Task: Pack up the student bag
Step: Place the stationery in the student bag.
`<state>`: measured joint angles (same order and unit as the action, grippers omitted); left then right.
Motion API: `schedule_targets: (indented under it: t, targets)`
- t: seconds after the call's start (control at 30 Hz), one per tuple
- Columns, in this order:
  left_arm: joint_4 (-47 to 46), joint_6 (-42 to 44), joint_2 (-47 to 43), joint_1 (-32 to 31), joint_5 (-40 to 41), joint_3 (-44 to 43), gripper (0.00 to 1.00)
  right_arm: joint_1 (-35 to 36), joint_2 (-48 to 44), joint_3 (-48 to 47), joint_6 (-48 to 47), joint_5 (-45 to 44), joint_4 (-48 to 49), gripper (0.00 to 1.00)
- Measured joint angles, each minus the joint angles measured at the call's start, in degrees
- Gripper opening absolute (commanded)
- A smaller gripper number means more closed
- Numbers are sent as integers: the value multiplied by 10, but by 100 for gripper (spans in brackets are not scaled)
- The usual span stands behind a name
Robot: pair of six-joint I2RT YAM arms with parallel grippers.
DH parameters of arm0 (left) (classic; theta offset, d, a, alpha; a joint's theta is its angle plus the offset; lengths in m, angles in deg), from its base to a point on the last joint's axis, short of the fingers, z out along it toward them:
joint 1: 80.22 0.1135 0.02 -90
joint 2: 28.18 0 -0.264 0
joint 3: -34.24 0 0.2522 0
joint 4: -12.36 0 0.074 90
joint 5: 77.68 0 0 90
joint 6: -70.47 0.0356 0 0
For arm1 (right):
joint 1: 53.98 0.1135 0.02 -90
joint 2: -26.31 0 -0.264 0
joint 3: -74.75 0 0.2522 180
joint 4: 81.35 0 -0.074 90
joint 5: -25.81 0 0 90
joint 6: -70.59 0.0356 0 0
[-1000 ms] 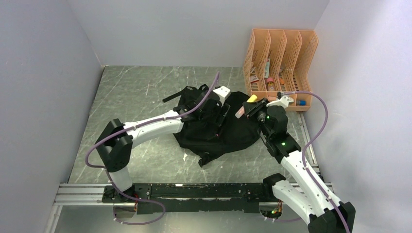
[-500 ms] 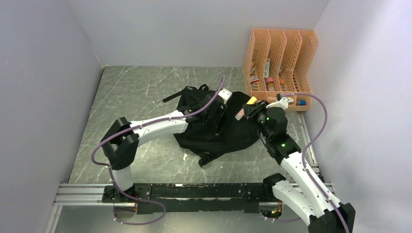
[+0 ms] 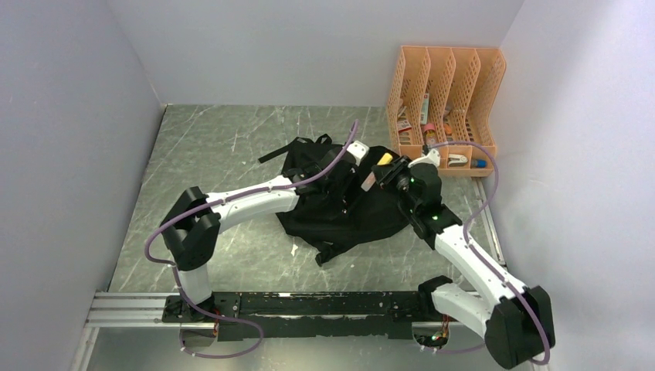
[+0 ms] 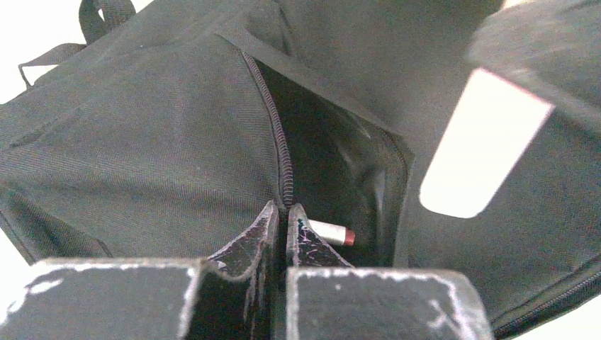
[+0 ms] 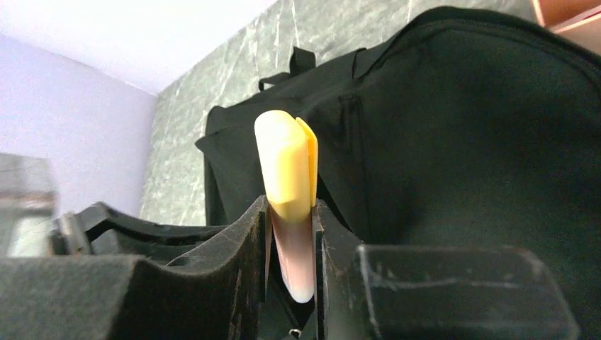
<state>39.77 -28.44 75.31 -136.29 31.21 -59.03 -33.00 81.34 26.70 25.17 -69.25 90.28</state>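
Note:
The student bag (image 3: 363, 212) lies flat in the middle of the table, black, with its front pocket unzipped (image 4: 333, 163). My left gripper (image 4: 282, 212) is shut on the pocket's zipper edge, and the zipper teeth run down between its tips. A small white stick with a red end (image 4: 333, 231) lies inside the pocket. My right gripper (image 5: 290, 212) is shut on a marker (image 5: 287, 163) with a yellow cap and a pale pink body. In the top view it holds the marker (image 3: 378, 166) over the bag, just right of the left gripper (image 3: 349, 189).
An orange slotted file organiser (image 3: 446, 100) stands at the back right corner with several small items in its slots. Grey walls close in the table on three sides. The bag's straps (image 3: 282, 154) trail to the back left.
My left gripper has closed on the pocket's zipper edge. The right arm has moved slightly left, carrying the marker a little further over the bag.

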Motion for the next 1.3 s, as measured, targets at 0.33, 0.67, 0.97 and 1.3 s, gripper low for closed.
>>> schedule_targets:
  t: [0.33,0.67,0.97,1.3]
  targets:
    - [4,-5,-15,0,0,0,5,2,110,-1,0,48,79,0]
    - [6,-11,-18,0,0,0,5,25,144,-1,4,70,117,0]
    - [8,-14,-18,0,0,0,5,43,144,9,17,71,115,0]
    - [8,-14,-18,0,0,-1,5,50,156,17,22,93,110,0]
